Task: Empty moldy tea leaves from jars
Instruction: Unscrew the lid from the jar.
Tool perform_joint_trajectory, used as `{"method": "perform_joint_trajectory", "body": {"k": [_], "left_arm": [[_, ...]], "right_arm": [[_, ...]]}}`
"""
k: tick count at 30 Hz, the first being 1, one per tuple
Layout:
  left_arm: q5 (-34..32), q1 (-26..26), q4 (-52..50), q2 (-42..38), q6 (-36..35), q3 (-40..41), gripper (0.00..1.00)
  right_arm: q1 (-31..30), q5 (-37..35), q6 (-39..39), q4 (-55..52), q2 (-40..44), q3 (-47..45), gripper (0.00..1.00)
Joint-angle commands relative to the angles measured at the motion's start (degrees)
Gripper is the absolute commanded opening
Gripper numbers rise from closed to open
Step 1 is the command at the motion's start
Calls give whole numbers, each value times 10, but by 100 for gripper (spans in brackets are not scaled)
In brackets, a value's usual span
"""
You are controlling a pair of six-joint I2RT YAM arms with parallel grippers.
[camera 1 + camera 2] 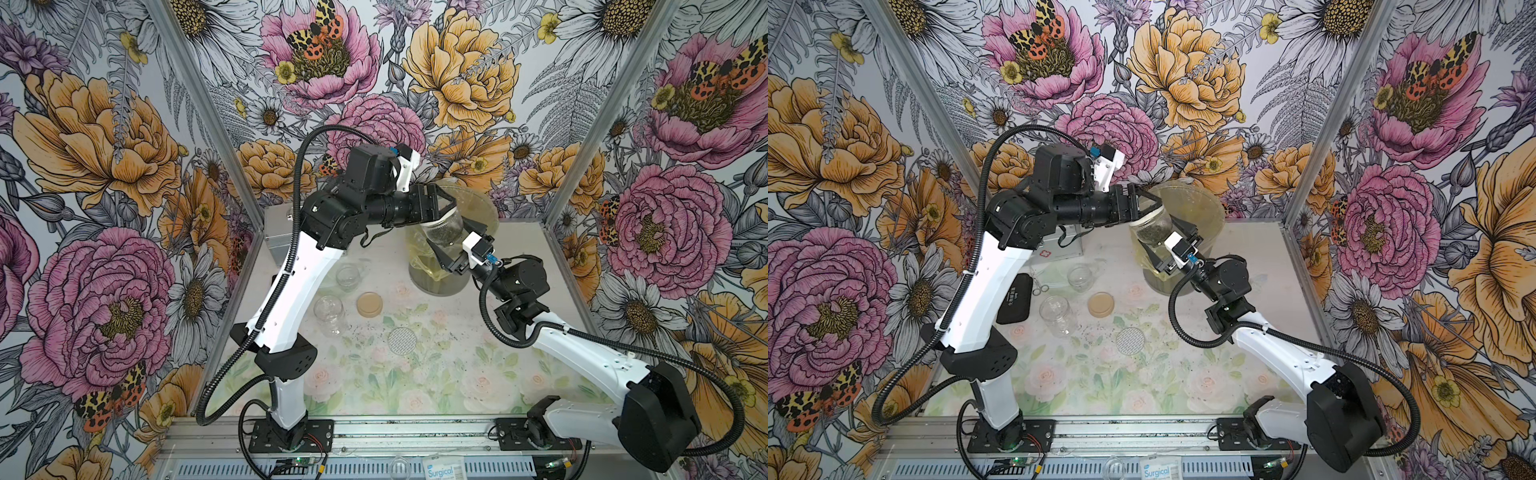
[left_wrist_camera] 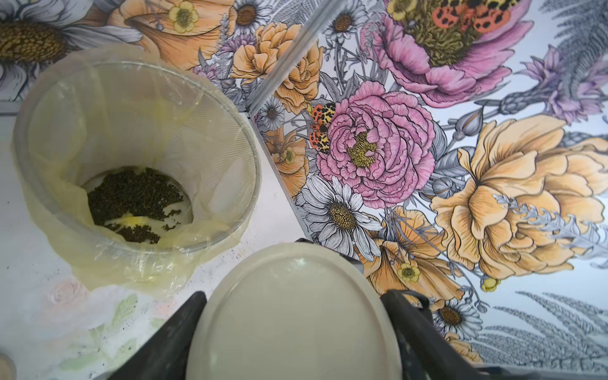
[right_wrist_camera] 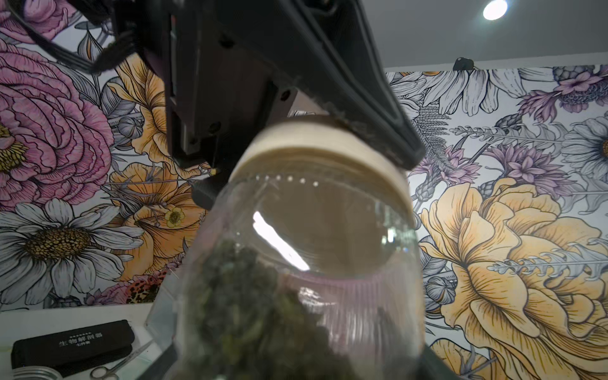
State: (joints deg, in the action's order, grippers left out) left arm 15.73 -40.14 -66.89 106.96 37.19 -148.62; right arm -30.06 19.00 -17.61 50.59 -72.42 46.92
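A clear glass jar (image 1: 445,227) (image 1: 1153,230) hangs tilted in the air beside the bin's rim. It holds dark tea leaves (image 3: 237,296), seen through the glass. My left gripper (image 1: 446,215) (image 2: 292,296) is shut on its tan lid (image 2: 296,322) (image 3: 312,154), one finger on each side. My right gripper (image 1: 457,242) (image 1: 1169,242) is closing on the glass body from below. Two other jars (image 1: 347,276) (image 1: 328,314) stand open on the table, with no leaves showing in them. More tea leaves (image 2: 131,197) lie at the bottom of the bin.
The big translucent bin (image 1: 484,195) (image 2: 250,158), lined with a yellow bag, stands at the back. A tan lid (image 1: 369,304) and a silver dotted lid (image 1: 402,340) lie on the mat. A silver case (image 1: 277,232), a black case (image 1: 1015,305) and scissors (image 1: 1040,286) are at the back left.
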Motion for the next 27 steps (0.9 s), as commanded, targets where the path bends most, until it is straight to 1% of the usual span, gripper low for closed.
{"method": "perform_joint_trajectory", "body": {"k": [1, 3, 6, 8, 9, 10, 11, 13, 15, 18, 21, 24, 27], "left_arm": [[-79, 1, 32, -21, 81, -26, 0], [-83, -9, 31, -17, 67, -33, 0], [-68, -28, 26, 5, 36, -38, 0], [-79, -41, 20, 16, 12, -44, 0], [-85, -43, 18, 19, 1, -50, 0], [-94, -42, 17, 19, -9, -57, 0], [-103, -40, 17, 18, -20, -63, 0], [-121, -32, 15, 7, -37, -66, 0], [-130, -24, 15, -4, -45, -57, 0], [-131, -18, 13, -15, -52, -49, 0], [-134, -16, 12, -20, -57, -48, 0], [-136, -16, 10, -21, -58, -41, 0], [-135, -19, 11, -17, -59, -37, 0]], "right_arm": [[-3, -41, -63, 47, -18, -15, 4], [-4, -47, -63, 55, -26, -15, 3], [-4, -39, -42, 80, -35, -17, 4], [-3, -29, -28, 80, -38, -15, 7], [-2, -23, -20, 74, -36, -16, 11], [1, -20, -6, 67, -32, -19, 20], [4, -15, 6, 57, -26, -22, 35], [16, 8, 34, 37, -10, -32, 57], [22, 28, 46, 27, 4, -46, 98], [28, 44, 60, 3, 27, -57, 100], [28, 42, 72, -1, 43, -58, 100], [28, 38, 93, 3, 45, -37, 100], [27, 57, 106, 6, 33, -3, 100]]}}
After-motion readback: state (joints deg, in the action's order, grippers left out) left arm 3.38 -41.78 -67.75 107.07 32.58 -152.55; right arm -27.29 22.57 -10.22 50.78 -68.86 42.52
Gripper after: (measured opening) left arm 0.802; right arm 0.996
